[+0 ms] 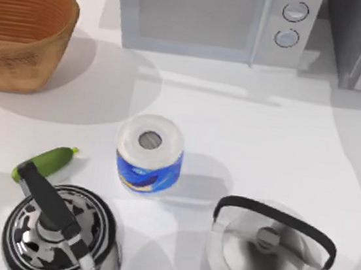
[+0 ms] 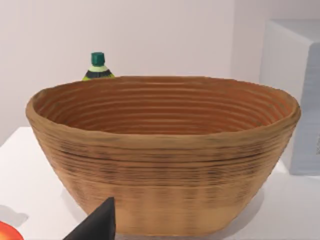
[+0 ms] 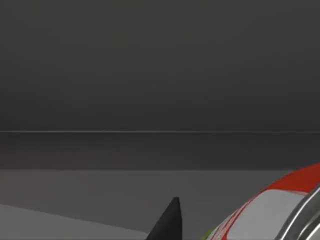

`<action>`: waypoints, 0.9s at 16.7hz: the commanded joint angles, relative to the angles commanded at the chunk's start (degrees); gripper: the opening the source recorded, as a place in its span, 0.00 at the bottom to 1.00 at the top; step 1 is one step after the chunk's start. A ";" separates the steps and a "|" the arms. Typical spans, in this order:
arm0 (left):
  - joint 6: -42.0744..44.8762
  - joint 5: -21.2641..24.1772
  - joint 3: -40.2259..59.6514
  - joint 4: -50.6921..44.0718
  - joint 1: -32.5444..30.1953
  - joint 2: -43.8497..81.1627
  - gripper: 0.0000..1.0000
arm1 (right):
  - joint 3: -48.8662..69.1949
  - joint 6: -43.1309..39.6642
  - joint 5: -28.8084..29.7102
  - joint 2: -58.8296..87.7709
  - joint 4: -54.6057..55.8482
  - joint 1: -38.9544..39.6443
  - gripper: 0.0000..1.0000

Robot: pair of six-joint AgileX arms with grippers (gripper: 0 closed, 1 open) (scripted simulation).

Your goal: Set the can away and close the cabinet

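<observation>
the small drink can with the silver top and red label (image 3: 280,210) is sitting right at the right arm's camera, in the right wrist view, with a sliver of yellow-green showing at its lower edge. it is lying just beside the one dark fingertip (image 3: 167,222) showing there, and both are facing a dim grey interior with a flat floor and a back wall, which i am judging to be the inside of the cabinet. whether the right jaws are holding the can or standing off it i cannot tell, and the can's long axis cannot be read from so small a part. so the right arm is the nearer one, and the coming move is turning on the can going straight ahead onto that floor.

the left arm is idling at the left of the tabletop (image 1: 266,132), its dark fingertip (image 2: 97,225) pointing at the woven brown basket (image 2: 160,165); i cannot tell how its jaws are standing. the white-and-blue paper roll (image 1: 149,154) is standing upright mid-tabletop, well apart.
</observation>
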 joint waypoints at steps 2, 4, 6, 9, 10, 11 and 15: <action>0.00 0.00 0.00 0.00 0.00 0.00 1.00 | 3.19 0.07 -0.38 2.84 -0.96 -0.14 0.00; 0.00 0.00 0.00 0.00 0.00 0.00 1.00 | 8.74 0.11 -0.93 7.67 -2.53 -0.44 0.00; 0.00 0.00 0.00 0.00 0.00 0.00 1.00 | 16.58 0.08 -1.60 13.72 -4.54 -0.89 0.00; 0.00 0.00 0.00 0.00 0.00 0.00 1.00 | 32.06 -0.05 -2.64 23.88 -7.91 -1.83 0.00; 0.00 0.00 0.00 0.00 0.00 0.00 1.00 | 37.03 -0.09 -2.95 27.16 -9.00 -2.21 0.00; 0.00 0.00 0.00 0.00 0.00 0.00 1.00 | 41.51 -0.12 -3.23 30.27 -10.04 -2.62 0.00; 0.00 0.00 0.00 0.00 0.00 0.00 1.00 | 53.63 -0.18 -3.93 39.69 -13.18 -4.24 0.00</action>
